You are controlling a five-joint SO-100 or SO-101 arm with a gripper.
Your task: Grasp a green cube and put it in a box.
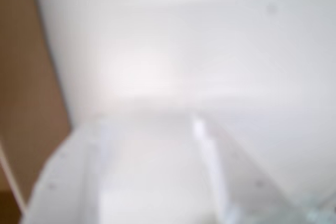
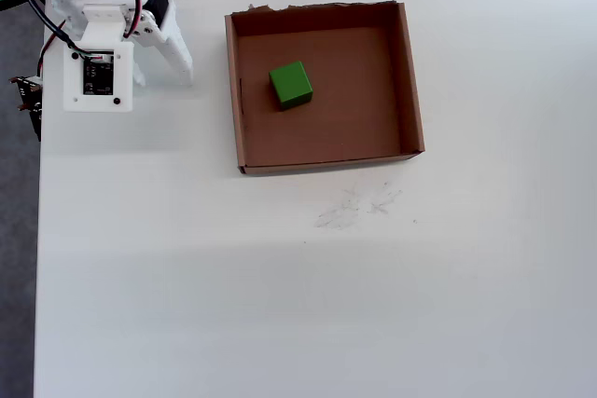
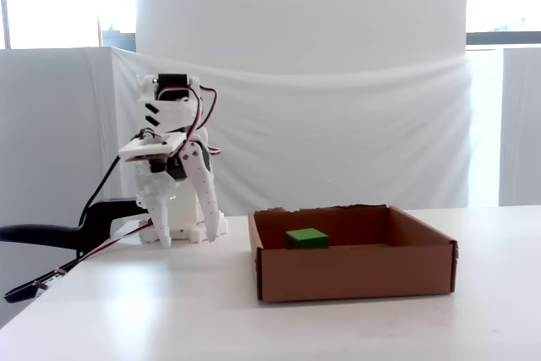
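Green cube (image 2: 290, 85) showing plain bright green; box (image 2: 408, 72) showing brown cardboard; arm (image 3: 173, 175) and table (image 2: 280, 305) showing white.

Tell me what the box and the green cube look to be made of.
The box: brown corrugated cardboard by the look, matte, with a ragged torn top edge along one wall. The green cube: solid bright green with plain, even faces and crisp edges, likely painted wood or plastic; the pictures cannot settle which.
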